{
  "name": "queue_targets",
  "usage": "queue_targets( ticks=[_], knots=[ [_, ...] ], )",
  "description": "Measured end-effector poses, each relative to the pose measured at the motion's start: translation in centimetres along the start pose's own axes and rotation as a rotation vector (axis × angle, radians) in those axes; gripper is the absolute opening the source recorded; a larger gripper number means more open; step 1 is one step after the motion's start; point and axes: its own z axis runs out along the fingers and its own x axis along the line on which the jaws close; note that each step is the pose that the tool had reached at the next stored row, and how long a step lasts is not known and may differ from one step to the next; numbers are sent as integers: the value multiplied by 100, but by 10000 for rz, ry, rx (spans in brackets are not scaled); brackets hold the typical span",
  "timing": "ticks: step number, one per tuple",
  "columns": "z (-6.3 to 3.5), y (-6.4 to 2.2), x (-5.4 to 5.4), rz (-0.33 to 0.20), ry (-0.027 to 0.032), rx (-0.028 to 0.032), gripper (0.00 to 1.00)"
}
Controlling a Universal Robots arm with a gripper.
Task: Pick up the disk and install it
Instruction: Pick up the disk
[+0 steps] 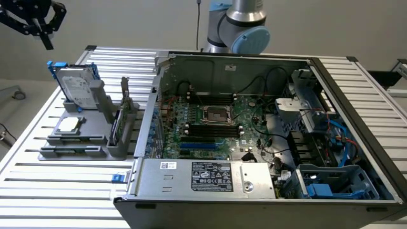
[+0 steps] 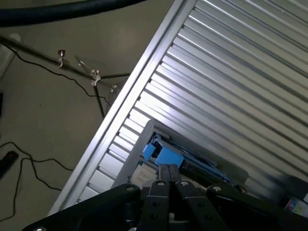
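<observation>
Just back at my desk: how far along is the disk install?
Nothing looks done yet: the disk stands on edge in its grey holder beside the open computer case. In hand: nothing; the claw hangs shut above the disk, apart from it. Left: both the pickup and the install.

Free air lies above the disk [image 1: 75, 89], upright in its grey holder [image 1: 83, 152]. In the exterior view the tool [image 1: 47, 46], fingers pressed together, hangs apart at its 11 o'clock. At 3 o'clock a dark card [image 1: 124, 102] on edge and the computer case [image 1: 154, 95] wall crowd in. At 9 o'clock, the table's edge and the floor beyond.
</observation>
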Motion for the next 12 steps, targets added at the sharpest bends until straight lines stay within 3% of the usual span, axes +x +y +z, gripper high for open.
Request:
queue_targets(
  ticks=[6, 12],
  knots=[
    [8, -1, 0, -1089, -14, 88, 11],
    [61, 1, -5, -1957, -156, 249, 11]
  ],
)
